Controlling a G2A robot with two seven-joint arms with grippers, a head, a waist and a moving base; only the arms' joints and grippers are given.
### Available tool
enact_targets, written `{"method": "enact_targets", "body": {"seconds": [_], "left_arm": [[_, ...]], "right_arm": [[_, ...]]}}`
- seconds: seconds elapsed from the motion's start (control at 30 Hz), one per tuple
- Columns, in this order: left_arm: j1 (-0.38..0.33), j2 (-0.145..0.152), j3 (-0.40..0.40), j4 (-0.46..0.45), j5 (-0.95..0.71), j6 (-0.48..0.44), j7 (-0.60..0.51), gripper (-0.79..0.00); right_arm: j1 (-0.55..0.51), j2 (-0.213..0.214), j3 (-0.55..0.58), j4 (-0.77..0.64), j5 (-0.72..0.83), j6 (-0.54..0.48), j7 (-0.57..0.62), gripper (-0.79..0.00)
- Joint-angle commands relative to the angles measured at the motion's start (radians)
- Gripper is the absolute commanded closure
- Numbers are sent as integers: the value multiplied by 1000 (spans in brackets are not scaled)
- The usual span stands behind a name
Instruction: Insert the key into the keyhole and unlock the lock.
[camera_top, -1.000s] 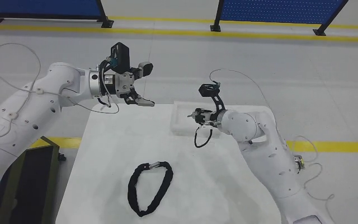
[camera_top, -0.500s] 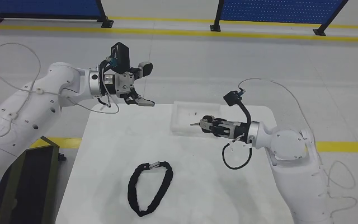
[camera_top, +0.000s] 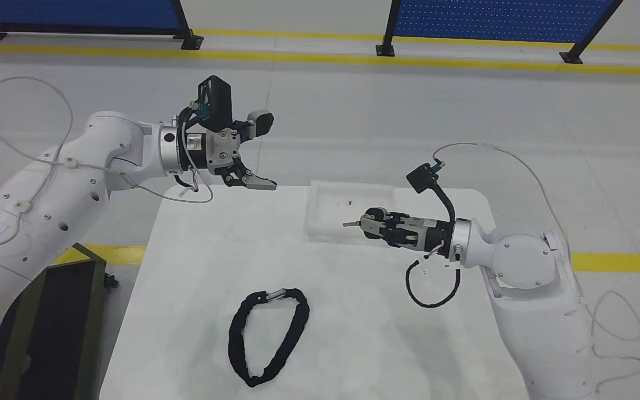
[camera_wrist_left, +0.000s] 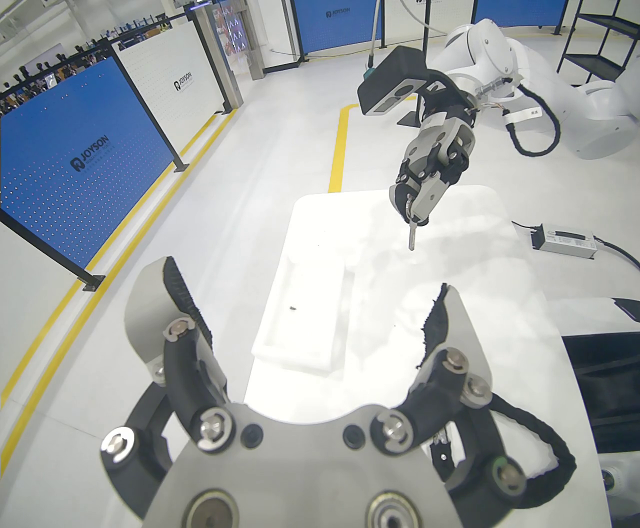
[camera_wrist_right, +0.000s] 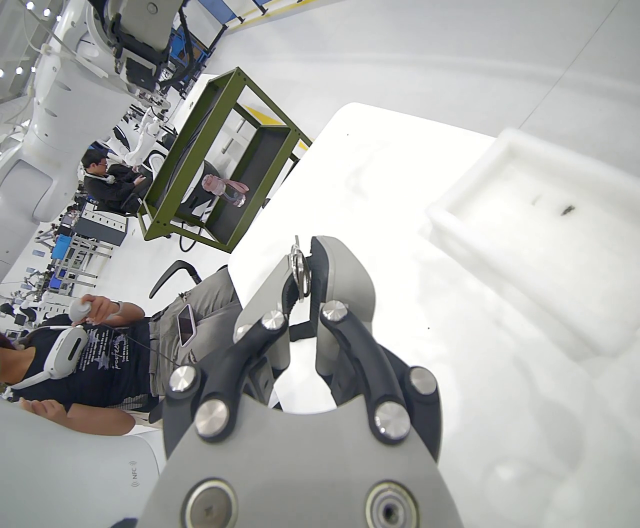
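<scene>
Right hand (camera_top: 364, 222) clamped on key (camera_top: 348, 223); I hold it above desk (camera_top: 200, 290), near tray (camera_top: 322, 232). My left hand (camera_top: 262, 152) is spread wide over far desk edge. Lock (camera_top: 268, 335) lies on desk, well apart from both.

In 1 second the right gripper (camera_top: 366, 222), pinching the key (camera_top: 347, 223), has apparently eased back over the tray (camera_top: 328, 204), elbow swung outward.

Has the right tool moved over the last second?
Yes. The right tool, gripping the small metal key, shifted toward the robot's right and nearer, across the white foam tray.
</scene>
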Motion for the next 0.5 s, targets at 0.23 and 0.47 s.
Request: {"method": "enact_targets", "body": {"seconds": [0.23,0.47], "left_arm": [[42,6,-31,-19,25,37,-37,-785],[174,17,-52,33,146,19,52,-785]], "right_arm": [[0,0,0,0,0,0,0,0],[0,0,0,0,0,0,0,0]]}}
